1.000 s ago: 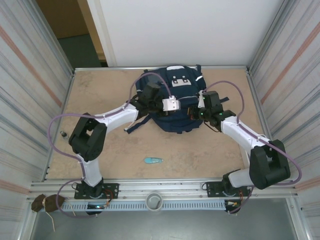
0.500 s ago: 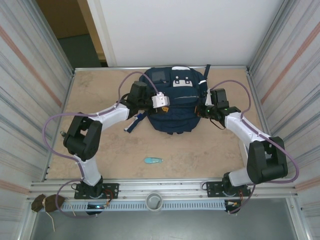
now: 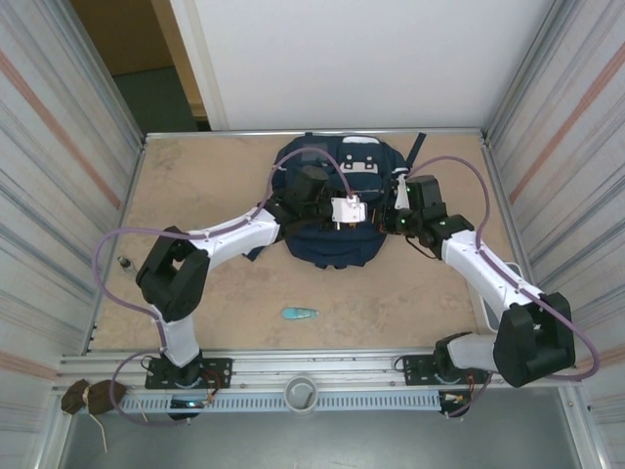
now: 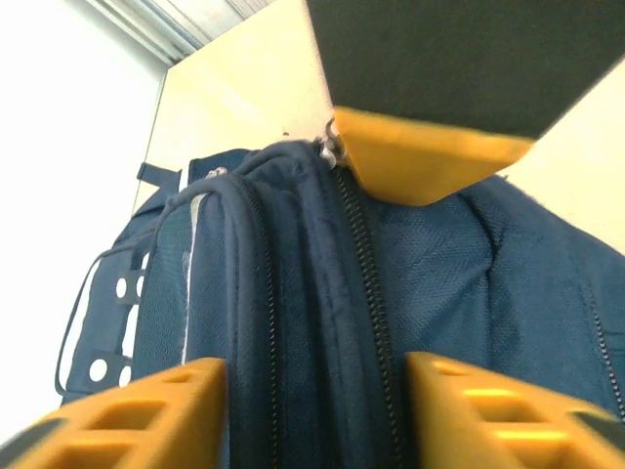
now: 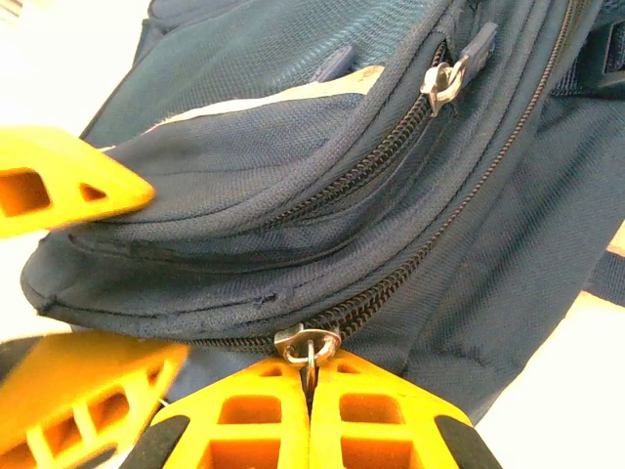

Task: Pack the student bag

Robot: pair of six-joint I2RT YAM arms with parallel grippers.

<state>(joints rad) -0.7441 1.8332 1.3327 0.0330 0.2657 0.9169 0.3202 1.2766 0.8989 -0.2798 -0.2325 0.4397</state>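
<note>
The navy student bag (image 3: 327, 230) lies at the back middle of the table, and both grippers are on it. My left gripper (image 3: 354, 211) reaches over its top. In the left wrist view my left gripper (image 4: 314, 391) has one yellow finger on each side of a zipped ridge of the student bag (image 4: 293, 293), and the fabric fills the gap. My right gripper (image 5: 311, 386) is shut on the metal zipper pull (image 5: 309, 344) of the main zip, at the bag's right side (image 3: 395, 217). That zip looks closed along the stretch I see.
A small teal object (image 3: 300, 314) lies on the table in front of the bag. A tiny dark item (image 3: 123, 262) sits by the left edge. Metal walls close in both sides. A second zipper slider (image 5: 441, 83) hangs higher on the bag.
My left gripper let go, moved right across the top of the bag and closed round a zipped ridge. The bag shifted and changed shape. The right gripper stayed shut on the pull.
</note>
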